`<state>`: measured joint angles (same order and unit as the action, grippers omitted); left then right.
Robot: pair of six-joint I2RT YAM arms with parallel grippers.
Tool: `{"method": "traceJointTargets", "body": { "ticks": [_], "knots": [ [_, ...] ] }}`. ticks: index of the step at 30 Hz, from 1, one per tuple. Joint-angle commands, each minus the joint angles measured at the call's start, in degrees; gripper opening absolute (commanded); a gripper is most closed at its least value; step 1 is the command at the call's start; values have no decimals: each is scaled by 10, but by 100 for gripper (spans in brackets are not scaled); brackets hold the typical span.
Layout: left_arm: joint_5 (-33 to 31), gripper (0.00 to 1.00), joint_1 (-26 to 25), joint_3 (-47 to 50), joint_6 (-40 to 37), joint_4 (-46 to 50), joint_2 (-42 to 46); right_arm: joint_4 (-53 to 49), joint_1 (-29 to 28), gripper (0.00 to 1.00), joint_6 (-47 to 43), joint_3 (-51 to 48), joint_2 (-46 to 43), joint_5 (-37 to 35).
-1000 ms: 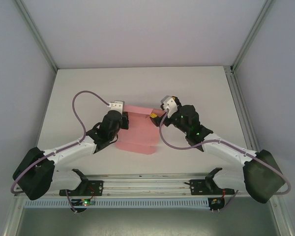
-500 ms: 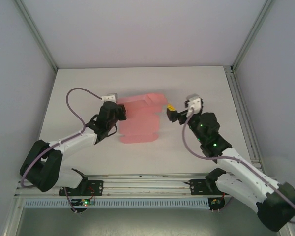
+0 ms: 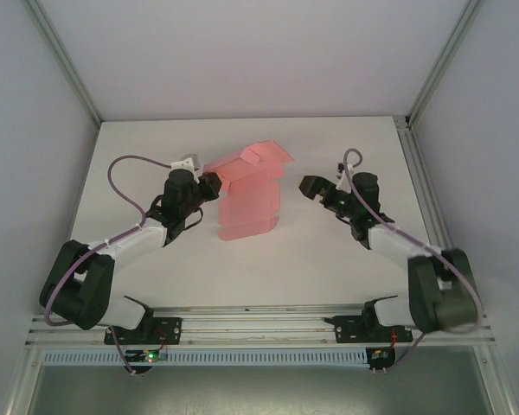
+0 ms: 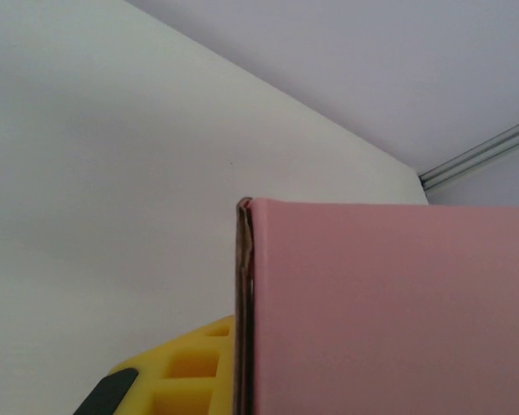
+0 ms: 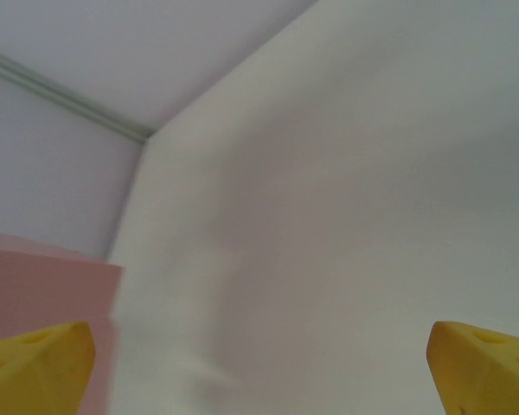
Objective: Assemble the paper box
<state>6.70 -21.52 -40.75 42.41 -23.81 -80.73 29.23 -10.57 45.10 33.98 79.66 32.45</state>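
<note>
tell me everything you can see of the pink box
The box is thin matte pink card, a partly folded sheet: a long panel with flaps angled out at its far end. It stands tilted near the middle of the table. The left fingers are shut on its left edge; the right fingers are open, clear of it. Whether its near edge touches the table is unclear.

Even, diffuse brightness, seemingly from overhead, leaves only faint shadows on the white counter (image 3: 329, 259). The right wrist view looks soft, perhaps from motion.
</note>
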Motion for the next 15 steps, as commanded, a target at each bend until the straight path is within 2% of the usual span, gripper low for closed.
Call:
{"method": "traceJointTargets", "body": {
  "ticks": [1,5,11,15],
  "knots": [
    [20,0,2,5,9,-53,13,166,-23,98,99,61,52,141],
    [21,0,3,5,3,-51,16,196,-51,98,105,95,88,158],
    [21,0,2,6,2,-51,17,192,-72,98,91,105,93,171],
    [49,0,2,13,2,-90,16,83,-86,98,18,115,87,103]
  ]
}}
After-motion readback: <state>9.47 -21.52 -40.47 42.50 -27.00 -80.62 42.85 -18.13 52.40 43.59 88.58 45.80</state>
